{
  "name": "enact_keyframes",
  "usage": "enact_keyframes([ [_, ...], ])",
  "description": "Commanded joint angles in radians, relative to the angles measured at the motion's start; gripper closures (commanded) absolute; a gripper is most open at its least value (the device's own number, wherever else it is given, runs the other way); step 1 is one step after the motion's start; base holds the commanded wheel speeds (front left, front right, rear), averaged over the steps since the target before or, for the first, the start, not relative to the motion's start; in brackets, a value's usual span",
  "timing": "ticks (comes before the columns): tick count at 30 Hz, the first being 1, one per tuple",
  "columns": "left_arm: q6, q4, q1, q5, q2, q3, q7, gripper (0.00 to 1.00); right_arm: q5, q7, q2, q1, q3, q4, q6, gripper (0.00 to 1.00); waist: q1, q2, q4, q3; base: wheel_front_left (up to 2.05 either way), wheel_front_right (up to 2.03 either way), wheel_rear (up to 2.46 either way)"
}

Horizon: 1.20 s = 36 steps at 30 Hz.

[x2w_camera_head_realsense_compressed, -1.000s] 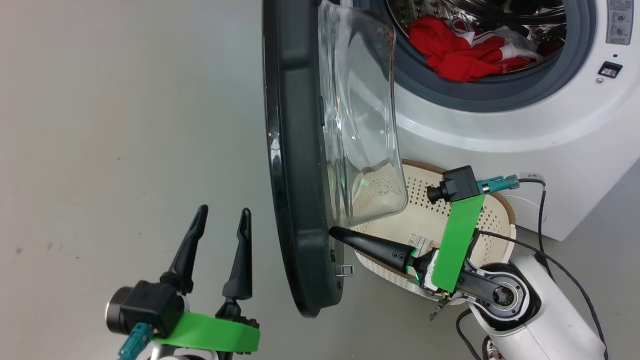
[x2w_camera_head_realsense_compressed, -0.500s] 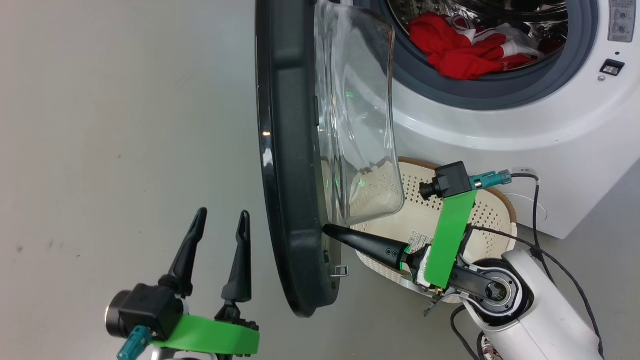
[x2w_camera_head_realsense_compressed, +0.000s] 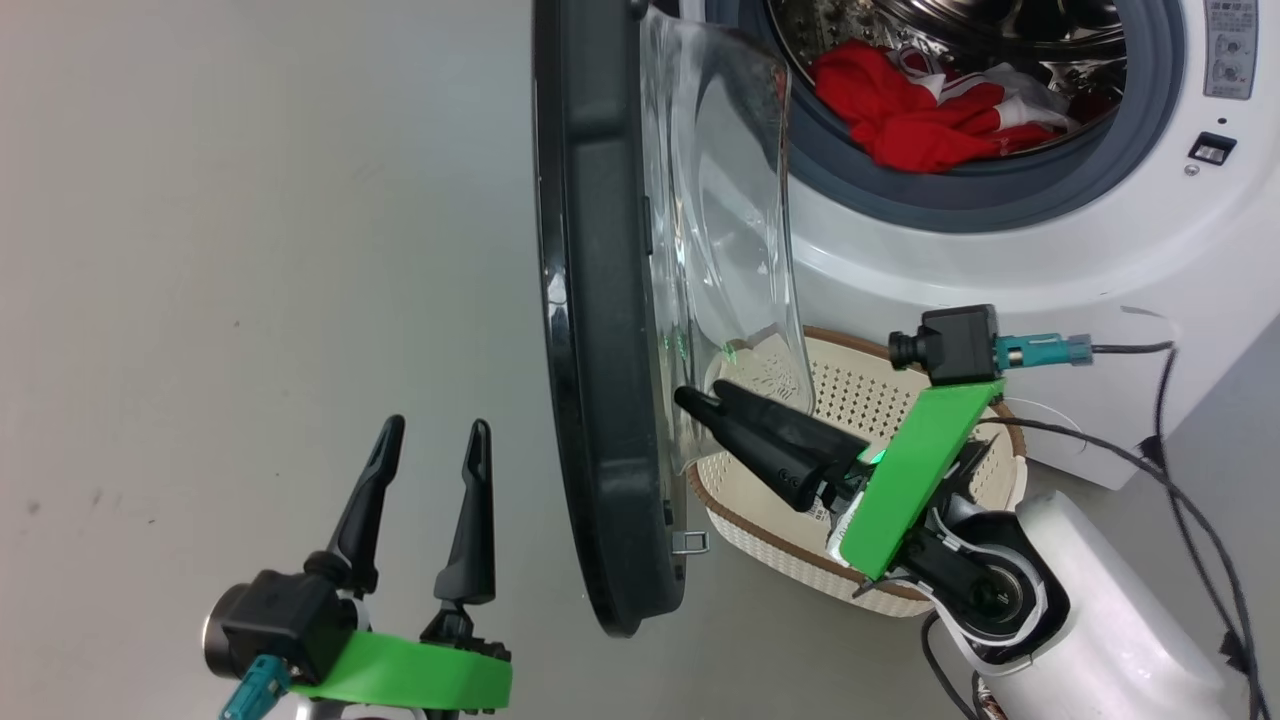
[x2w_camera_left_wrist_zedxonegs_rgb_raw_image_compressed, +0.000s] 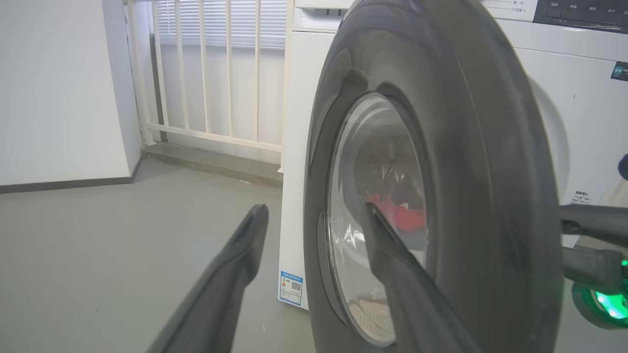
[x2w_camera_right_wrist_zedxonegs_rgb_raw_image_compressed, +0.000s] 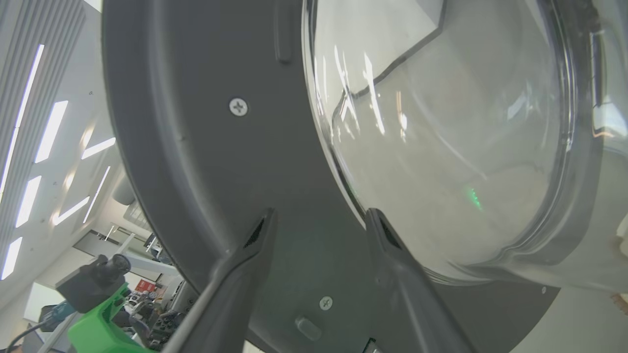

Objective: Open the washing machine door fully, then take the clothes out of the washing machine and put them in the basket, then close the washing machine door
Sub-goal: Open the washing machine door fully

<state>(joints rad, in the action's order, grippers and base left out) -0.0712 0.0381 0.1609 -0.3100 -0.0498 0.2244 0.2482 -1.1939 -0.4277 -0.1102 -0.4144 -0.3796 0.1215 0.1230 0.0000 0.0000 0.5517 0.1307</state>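
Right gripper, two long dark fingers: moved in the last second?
Yes: right gripper rose up the head view, away from the small metal latch loop.

In the head view, the clothes [x2w_camera_head_realsense_compressed: 910, 110] lie inside the washing machine [x2w_camera_head_realsense_compressed: 1000, 270] at one o'clock. The washing machine door [x2w_camera_head_realsense_compressed: 600, 300] stands at twelve. The basket [x2w_camera_head_realsense_compressed: 850, 400] sits on the floor [x2w_camera_head_realsense_compressed: 250, 250] at four, before the washing machine.

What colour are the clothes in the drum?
Bright red with white trim; the clothes show best in the head view, lying in the washing machine drum.
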Motion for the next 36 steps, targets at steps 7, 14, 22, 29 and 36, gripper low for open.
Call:
enact_keyframes([
  [7,-0.014,-0.039,-0.007,0.002,-0.014,-0.056,0.012,0.0,0.272,0.223,-0.034,0.005,-0.077,-0.052,0.008,0.0,0.0,0.0,-0.004,-0.022,0.0,0.0,0.0],
  [14,-0.004,-0.059,-0.033,0.023,-0.016,-0.057,0.013,0.0,0.516,0.439,-0.04,0.041,-0.086,-0.029,0.008,0.0,0.0,0.0,-0.008,-0.039,0.0,0.0,0.0],
  [22,0.004,-0.081,-0.046,0.069,-0.02,-0.06,0.013,0.0,0.852,0.642,0.025,0.107,0.063,0.019,0.008,0.0,0.0,0.0,-0.011,-0.045,0.0,0.0,0.0],
  [29,0.01,-0.102,-0.054,0.082,-0.014,-0.075,0.013,0.0,1.035,0.684,0.058,0.182,0.21,-0.023,0.008,0.0,0.0,0.0,-0.012,-0.052,0.0,0.0,0.0],
  [36,0.014,-0.095,-0.056,0.086,-0.009,-0.086,0.013,0.0,1.025,0.689,0.06,0.267,0.255,-0.076,0.008,0.0,0.0,0.0,-0.013,-0.054,0.0,0.0,0.0],
])
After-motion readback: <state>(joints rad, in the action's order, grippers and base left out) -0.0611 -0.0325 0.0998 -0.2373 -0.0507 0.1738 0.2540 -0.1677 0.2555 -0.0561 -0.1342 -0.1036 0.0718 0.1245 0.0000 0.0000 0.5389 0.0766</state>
